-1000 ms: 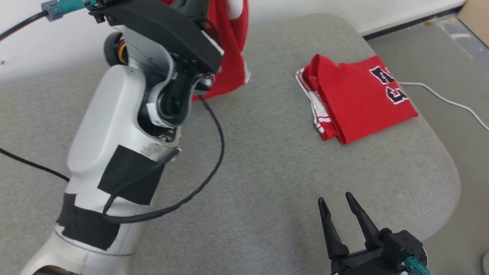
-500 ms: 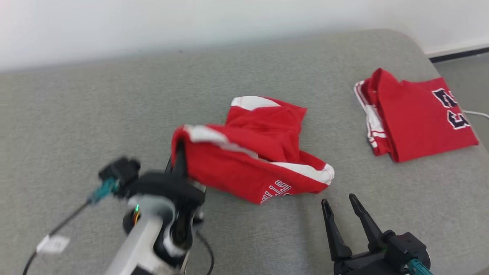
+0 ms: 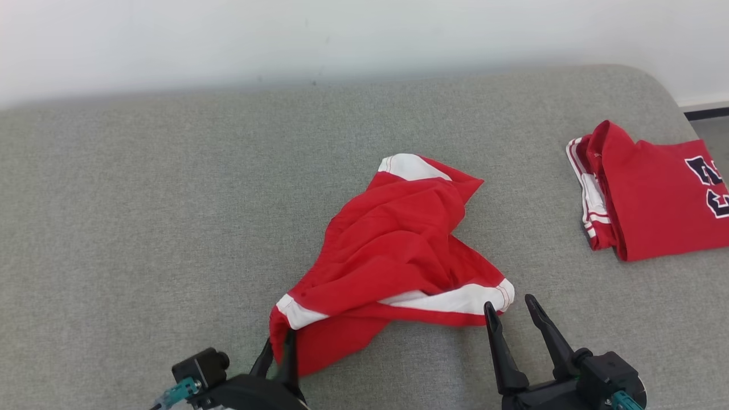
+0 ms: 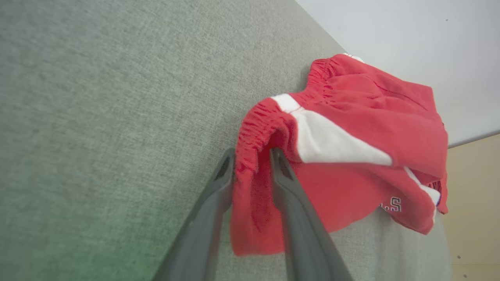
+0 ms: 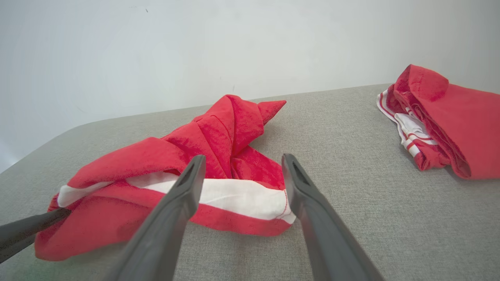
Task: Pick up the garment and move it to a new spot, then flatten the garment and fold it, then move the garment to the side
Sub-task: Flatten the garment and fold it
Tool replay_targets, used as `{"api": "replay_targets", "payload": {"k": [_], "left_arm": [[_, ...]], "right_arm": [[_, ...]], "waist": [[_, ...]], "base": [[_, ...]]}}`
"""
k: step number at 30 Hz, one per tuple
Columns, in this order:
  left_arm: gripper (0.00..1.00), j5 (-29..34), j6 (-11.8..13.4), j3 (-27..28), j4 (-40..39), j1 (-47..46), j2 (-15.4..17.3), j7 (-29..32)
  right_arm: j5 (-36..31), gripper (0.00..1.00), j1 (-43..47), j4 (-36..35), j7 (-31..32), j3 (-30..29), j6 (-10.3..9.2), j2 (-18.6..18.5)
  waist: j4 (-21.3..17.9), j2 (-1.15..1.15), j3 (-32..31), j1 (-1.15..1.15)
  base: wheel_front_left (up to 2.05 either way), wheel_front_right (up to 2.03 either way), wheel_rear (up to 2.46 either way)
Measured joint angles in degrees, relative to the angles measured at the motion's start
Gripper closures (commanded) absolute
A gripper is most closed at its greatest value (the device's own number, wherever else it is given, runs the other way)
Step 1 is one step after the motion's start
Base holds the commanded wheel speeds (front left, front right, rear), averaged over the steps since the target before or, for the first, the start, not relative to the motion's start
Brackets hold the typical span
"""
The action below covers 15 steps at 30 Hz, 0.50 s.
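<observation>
The garment [image 3: 393,250] is a pair of red shorts with white side panels, lying crumpled in the middle of the grey padded surface [image 3: 171,199]. My left gripper [image 3: 279,344] is at the bottom of the head view, at the garment's near left corner. In the left wrist view, my left gripper [image 4: 252,156] has its two fingers on either side of the gathered waistband of the garment [image 4: 351,117], opening to let the fold go. My right gripper [image 3: 510,304] stands open just in front of the garment's near right white hem. In the right wrist view, the right gripper [image 5: 243,160] holds nothing and the garment [image 5: 218,128] lies just beyond its tips.
A second red garment [image 3: 655,193] with dark lettering lies folded at the surface's right end, and appears as the folded garment [image 5: 449,117] in the right wrist view. A white wall [image 3: 342,40] runs behind the surface. Bare grey padding stretches to the left.
My left arm came down from high in the head view and laid the garment across the middle of the surface. The head camera also shifted. The right gripper stayed open.
</observation>
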Motion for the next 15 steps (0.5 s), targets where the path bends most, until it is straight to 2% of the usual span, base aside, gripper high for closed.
{"api": "replay_targets", "payload": {"k": [5, 7, 11, 15], "left_arm": [[0.00, 2.72, 2.61, -3.31, -2.55, 2.26, 3.16, 4.19], [0.00, 2.46, 4.15, -3.13, -6.71, 2.79, 5.14, 6.90], [0.00, 1.55, 5.80, -0.53, -14.64, 2.37, 7.62, 8.04], [0.00, 3.28, 7.23, -1.47, -17.97, -2.17, 10.71, 12.70]], "right_arm": [[0.01, 0.00, 0.57, 0.10, 0.00, -0.03, 0.00, -0.01], [0.16, 0.00, 0.64, 0.12, 0.00, 0.11, 0.00, 0.00], [0.46, 0.00, 0.70, 0.12, -0.01, 0.56, 0.00, 0.00], [0.86, 0.00, 0.64, 0.09, 0.00, 1.18, 0.00, 0.00]], "waist": [[0.39, 0.00, -0.89, 0.00], [0.53, 0.00, -1.31, 0.00], [0.25, 0.00, -1.53, 0.00], [-0.80, 0.00, -1.30, 0.00]], "base": [[0.00, 0.00, 0.00], [0.00, 0.00, 0.00], [0.00, 0.00, 0.00], [0.00, 0.00, 0.00]]}}
